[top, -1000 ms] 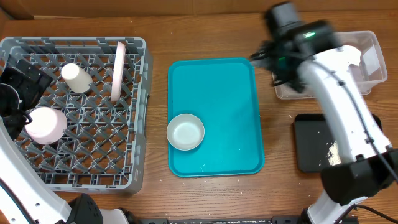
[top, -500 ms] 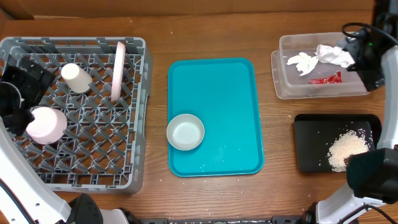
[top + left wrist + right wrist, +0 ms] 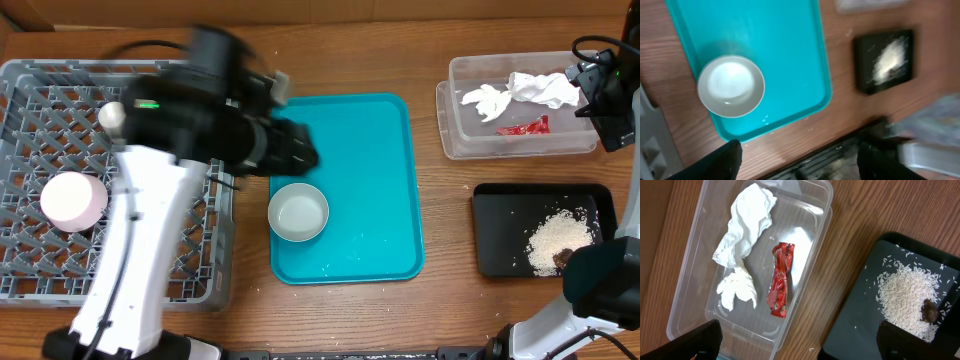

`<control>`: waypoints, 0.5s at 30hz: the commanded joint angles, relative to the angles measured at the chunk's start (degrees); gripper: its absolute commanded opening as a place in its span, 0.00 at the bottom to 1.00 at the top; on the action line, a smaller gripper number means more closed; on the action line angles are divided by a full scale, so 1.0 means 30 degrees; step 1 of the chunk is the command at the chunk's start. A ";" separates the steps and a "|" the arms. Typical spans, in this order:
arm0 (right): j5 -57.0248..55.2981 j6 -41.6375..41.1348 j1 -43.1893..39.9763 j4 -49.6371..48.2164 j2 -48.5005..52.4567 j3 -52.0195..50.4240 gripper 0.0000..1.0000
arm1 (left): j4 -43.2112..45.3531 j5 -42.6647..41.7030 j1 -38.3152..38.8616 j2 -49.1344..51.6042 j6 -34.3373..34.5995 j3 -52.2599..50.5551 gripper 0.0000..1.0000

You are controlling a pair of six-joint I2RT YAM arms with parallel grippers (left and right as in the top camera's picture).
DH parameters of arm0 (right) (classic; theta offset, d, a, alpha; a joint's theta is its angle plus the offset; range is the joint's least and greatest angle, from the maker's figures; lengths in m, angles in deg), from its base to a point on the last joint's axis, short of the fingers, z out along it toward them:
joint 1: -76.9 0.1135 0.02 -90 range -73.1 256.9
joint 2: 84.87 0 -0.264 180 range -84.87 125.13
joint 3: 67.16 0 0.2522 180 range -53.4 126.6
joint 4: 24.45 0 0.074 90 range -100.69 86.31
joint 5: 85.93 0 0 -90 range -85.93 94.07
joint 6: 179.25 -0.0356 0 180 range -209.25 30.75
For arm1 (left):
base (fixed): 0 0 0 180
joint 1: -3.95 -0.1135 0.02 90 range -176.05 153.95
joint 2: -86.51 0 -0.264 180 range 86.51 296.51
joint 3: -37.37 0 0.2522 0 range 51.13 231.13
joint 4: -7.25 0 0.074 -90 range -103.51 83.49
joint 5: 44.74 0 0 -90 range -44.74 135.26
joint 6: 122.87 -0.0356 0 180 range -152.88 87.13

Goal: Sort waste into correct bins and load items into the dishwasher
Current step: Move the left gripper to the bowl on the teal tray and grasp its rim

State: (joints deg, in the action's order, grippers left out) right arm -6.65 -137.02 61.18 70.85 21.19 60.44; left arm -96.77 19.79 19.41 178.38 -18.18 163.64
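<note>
Waste (image 3: 520, 92) lies binned; only the grey-white bowl (image 3: 298, 212), apparently, awaits the rack (image 3: 40, 262). Left gripper (image 3: 800, 150) and right gripper (image 3: 797, 330) gape wide, empty.

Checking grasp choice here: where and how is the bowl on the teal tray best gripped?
Its rim, from straight above, likely: the bowl sits upright, mouth up, so one finger fits inside the wall and one outside. Pinch the side toward the middle of the tray; the left side lies close to its edge.
</note>
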 commanded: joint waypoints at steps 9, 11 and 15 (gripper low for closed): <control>-0.0117 -0.0022 -0.0036 -0.0087 -0.0386 0.0219 1.00 | 0.6623 0.8859 0.8692 0.3738 0.6113 -0.8014 0.61; -0.0124 -0.0022 -0.0036 -0.0087 -0.0386 0.0219 1.00 | 0.6768 0.9340 0.9005 0.4911 0.6251 -0.8094 0.50; -0.0117 -0.0022 -0.0036 -0.0087 -0.0386 0.0219 1.00 | 0.6747 0.9843 0.8896 0.6652 0.6397 -0.8094 0.43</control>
State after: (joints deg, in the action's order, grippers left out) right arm -6.65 -137.06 61.18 70.81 21.19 60.44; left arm -76.64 45.71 46.56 195.80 -1.08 139.73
